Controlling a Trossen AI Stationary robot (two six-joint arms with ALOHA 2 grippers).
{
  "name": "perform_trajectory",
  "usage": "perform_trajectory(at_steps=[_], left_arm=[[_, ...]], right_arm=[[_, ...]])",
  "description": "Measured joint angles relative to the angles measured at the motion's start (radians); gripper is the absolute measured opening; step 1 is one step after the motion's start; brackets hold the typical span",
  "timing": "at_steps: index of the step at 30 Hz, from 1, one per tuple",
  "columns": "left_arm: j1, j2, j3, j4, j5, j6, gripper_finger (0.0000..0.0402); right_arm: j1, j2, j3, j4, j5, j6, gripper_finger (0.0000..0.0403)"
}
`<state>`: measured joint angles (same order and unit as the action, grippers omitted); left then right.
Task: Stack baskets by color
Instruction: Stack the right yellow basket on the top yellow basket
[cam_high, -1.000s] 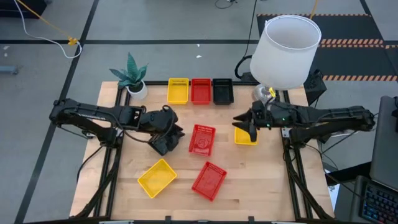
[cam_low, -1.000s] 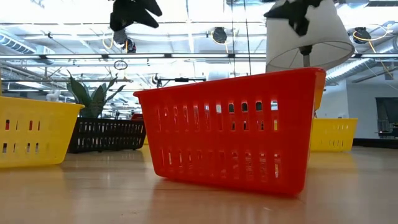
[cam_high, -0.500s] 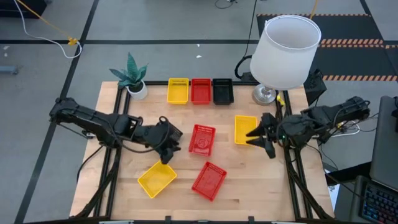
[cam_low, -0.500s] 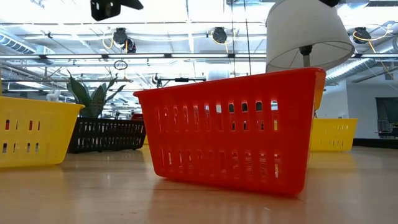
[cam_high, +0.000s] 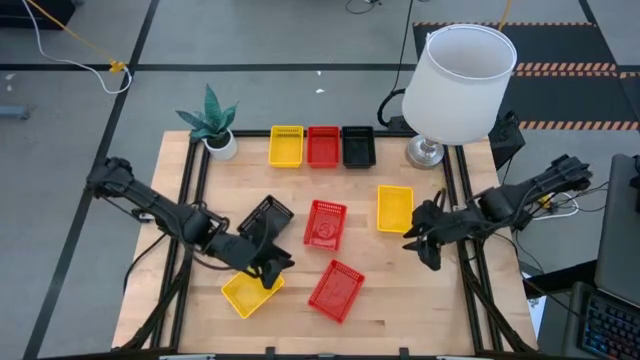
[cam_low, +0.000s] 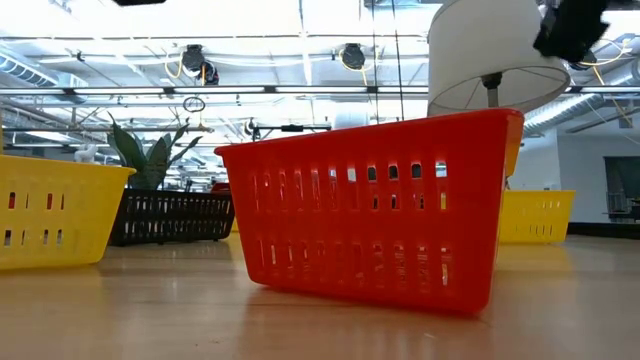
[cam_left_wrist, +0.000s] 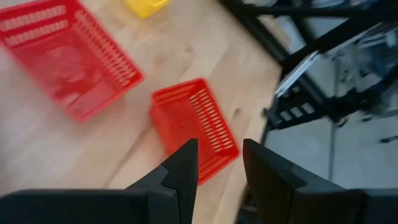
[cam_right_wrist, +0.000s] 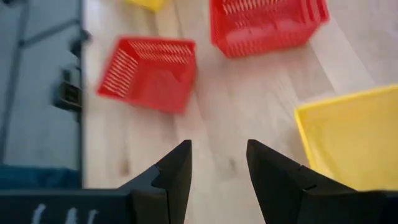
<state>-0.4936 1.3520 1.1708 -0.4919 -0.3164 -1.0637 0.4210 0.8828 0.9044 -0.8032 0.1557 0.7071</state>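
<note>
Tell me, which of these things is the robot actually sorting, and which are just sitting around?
Part of the job:
- yellow baskets
- red baskets
- black baskets

Just sitting around:
- white lamp
- potted plant

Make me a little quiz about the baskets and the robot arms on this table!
1. True or false: the black basket near the left gripper lies flat like the others.
2. How many baskets stand in the row at the far edge of the table, next to the plant pot? A) two B) three C) five
3. Fill in: the right gripper hangs empty beside a lone ___ basket.

Key:
1. True, it is only turned at an angle.
2. B, one yellow, one red, one black.
3. Yellow.
</note>
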Motion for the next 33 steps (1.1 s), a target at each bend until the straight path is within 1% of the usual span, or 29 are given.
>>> perform_trajectory(at_steps=[4, 9, 12, 15, 24, 29, 33], left_arm=[[-0.007, 0.036, -0.001, 0.043, 0.004, -0.017, 0.0127], [-0.013, 0.064, 0.000, 0.058, 0.000, -0.048, 0.0126], [-0.011, 0.078, -0.001, 0.052, 0.000, -0.027, 0.0126], [0.004, 0.087, -0.001, 0.047, -0.003, 0.019, 0.0126], [0.087, 0.087, -0.001, 0.008, -0.034, 0.214, 0.0126], [0.140, 0.087, -0.001, -0.005, -0.035, 0.334, 0.0126], [0.180, 0.087, -0.001, -0.006, -0.036, 0.385, 0.0127]], right_arm=[[-0.001, -0.001, -0.065, -0.002, -0.001, -0.036, 0.0146], [-0.002, -0.002, -0.121, -0.003, 0.000, -0.139, 0.0146], [-0.002, -0.002, -0.150, 0.009, 0.032, -0.207, 0.0146], [-0.003, -0.002, -0.190, 0.021, 0.080, -0.255, 0.0146], [-0.074, -0.002, -0.308, 0.042, 0.080, -0.264, 0.0146], [-0.121, 0.003, -0.351, 0.131, 0.078, -0.369, 0.0146], [-0.157, 0.011, -0.399, 0.199, 0.077, -0.381, 0.0138]])
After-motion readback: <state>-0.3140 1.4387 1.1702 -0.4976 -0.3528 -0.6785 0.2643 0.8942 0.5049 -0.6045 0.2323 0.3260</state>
